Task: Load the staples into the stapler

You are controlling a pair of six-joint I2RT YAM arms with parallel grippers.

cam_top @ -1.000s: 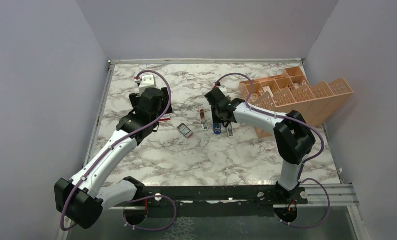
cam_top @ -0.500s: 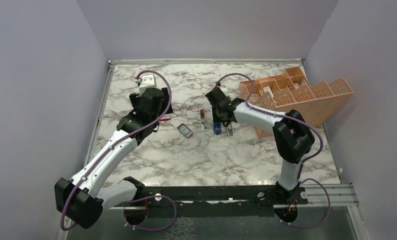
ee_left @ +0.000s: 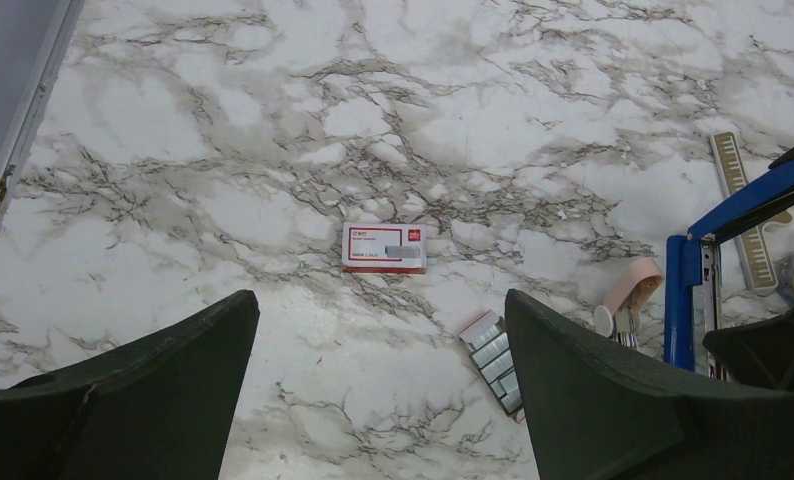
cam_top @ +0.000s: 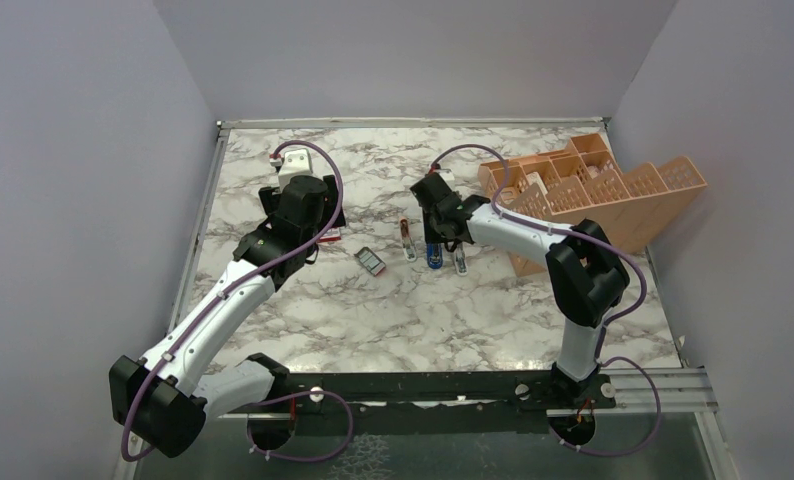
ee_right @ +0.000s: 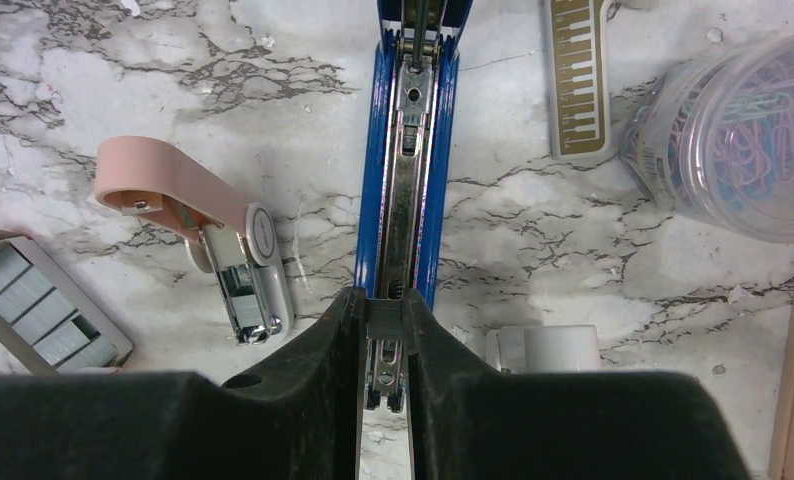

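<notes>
The right hand (ee_right: 385, 335) is pinched shut on a small grey staple strip over the near end of the slim blue stapler (ee_right: 373, 170) at mid-tabletop, probably to load it. The left hand (ee_left: 378, 305) hangs wide open and empty. The silvery-grey staple strips (ee_left: 493, 358) lie in their dark tray (ee_left: 470, 330) beside the stapler, toward the left edge.

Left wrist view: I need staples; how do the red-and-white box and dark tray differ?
The red-and-white box shows only a printed face; the dark tray shows silvery staples. The box lies square-on, the tray slanted, nearer the blue stapler. Both lie flat on the table.
</notes>
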